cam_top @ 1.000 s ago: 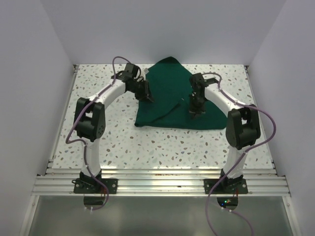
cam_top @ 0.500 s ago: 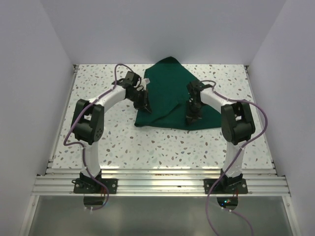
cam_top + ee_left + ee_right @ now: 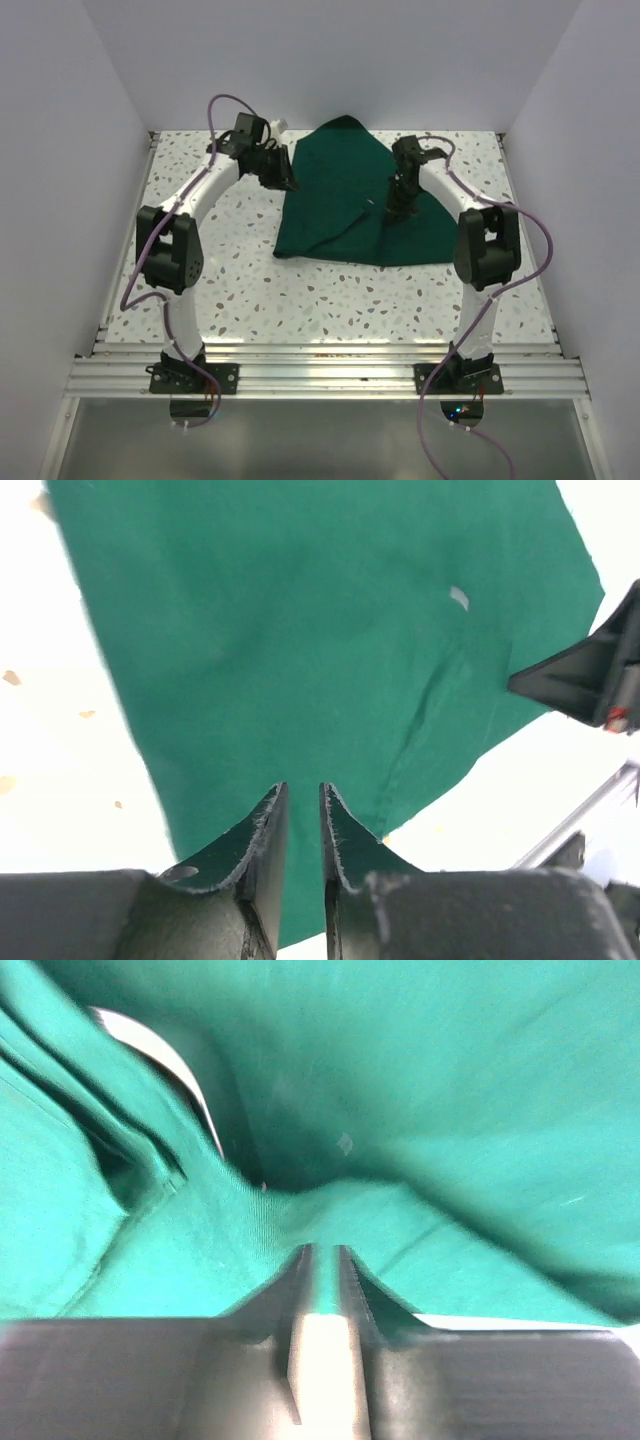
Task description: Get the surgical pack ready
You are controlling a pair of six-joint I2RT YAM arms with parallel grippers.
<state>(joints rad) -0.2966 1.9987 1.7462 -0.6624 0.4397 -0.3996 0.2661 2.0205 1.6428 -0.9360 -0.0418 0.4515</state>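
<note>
Bare table (image 3: 220, 265) left of the drape (image 3: 340, 175) edge. My left gripper (image 3: 302, 792) is barely apart and empty. My right gripper (image 3: 322, 1252) is just above the drape, slightly open and empty.

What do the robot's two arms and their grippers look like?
Both are alike. The left arm and right arm have curved white links joined by chunky black joints. Each stands on a black base plate bolted to a silver rail. A loose purple cable loops along each arm. The left gripper and right gripper are black, each with two thin tapering fingers.
</note>
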